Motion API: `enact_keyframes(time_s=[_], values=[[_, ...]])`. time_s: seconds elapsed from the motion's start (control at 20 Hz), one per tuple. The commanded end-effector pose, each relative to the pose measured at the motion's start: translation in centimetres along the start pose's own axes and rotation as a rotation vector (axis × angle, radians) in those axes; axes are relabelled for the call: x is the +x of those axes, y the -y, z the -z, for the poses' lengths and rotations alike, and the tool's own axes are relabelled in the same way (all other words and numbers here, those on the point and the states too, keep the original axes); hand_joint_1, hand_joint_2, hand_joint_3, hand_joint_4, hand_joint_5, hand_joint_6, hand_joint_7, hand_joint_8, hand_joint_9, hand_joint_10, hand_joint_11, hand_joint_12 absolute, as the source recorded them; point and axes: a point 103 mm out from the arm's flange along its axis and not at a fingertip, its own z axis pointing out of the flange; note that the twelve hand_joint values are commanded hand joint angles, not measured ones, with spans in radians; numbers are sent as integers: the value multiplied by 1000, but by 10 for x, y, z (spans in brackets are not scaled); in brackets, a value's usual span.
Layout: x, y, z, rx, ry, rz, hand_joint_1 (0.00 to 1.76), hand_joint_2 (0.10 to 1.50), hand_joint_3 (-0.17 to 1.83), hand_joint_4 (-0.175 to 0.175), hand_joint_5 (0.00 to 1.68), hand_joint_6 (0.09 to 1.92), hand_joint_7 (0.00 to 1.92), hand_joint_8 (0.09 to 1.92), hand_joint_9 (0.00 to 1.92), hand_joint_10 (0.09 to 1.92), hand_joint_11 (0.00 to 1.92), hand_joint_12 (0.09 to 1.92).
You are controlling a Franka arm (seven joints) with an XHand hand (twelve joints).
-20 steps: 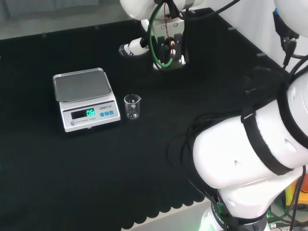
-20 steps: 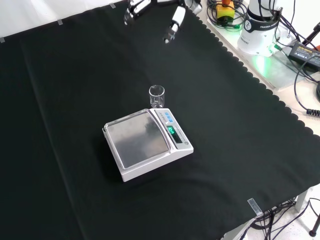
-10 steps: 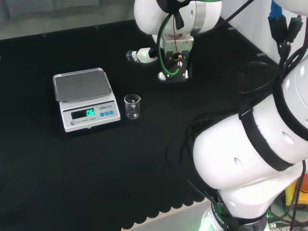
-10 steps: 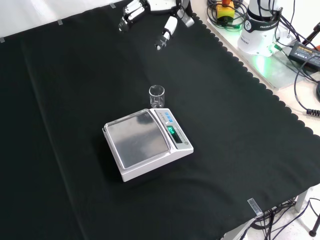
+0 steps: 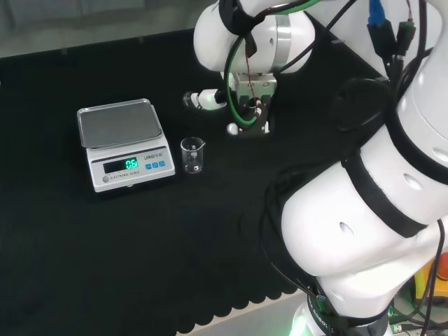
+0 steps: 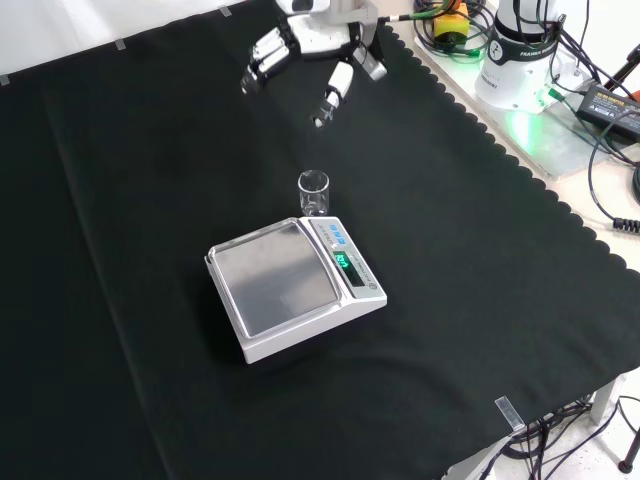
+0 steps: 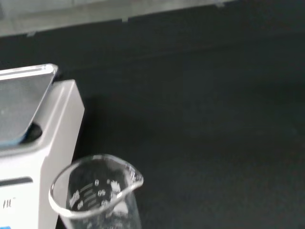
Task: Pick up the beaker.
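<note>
A small clear beaker (image 6: 313, 193) stands upright near the middle of the black cloth (image 6: 480, 260), just beside the display end of a white scale (image 6: 295, 290) and well in from every edge. It is free on its far side, which leaves room for a grasp. The hand (image 6: 310, 50) hangs above the cloth toward its far edge in the front view, fingers spread wide and holding nothing. In the wrist view the beaker's base is cut off, and whether it holds anything cannot be told.
</note>
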Motion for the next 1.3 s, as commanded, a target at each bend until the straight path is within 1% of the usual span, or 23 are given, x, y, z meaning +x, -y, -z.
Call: enact_keyframes(time_s=[0.05,0.15,0.45,0.55,0.6,0.7,1.05,1.1,1.15,1.3], values=[[13,-2,-17,39,4,18,486,708,102,9,490,87,321,846,613,770,497,1440],[12,-1,-20,50,4,17,486,710,102,9,491,87,320,847,615,772,499,1441],[6,-1,-34,65,-29,3,486,715,97,8,492,87,319,855,646,771,565,1408],[8,-1,-40,71,-35,9,486,716,96,8,492,87,320,856,650,768,573,1402],[10,0,-45,77,-30,22,486,716,95,8,491,87,320,857,652,768,576,1401],[14,0,-52,87,-36,32,486,717,95,8,490,87,321,857,654,766,581,1399],[18,1,-73,115,-72,50,486,719,92,7,491,87,322,859,660,762,591,1392],[18,1,-76,122,-86,64,486,719,92,7,491,87,323,859,661,762,592,1391],[18,2,-80,129,-90,68,486,719,91,7,491,87,323,859,661,761,592,1391],[17,2,-89,150,-91,69,486,720,90,7,492,87,325,860,663,760,594,1389]])
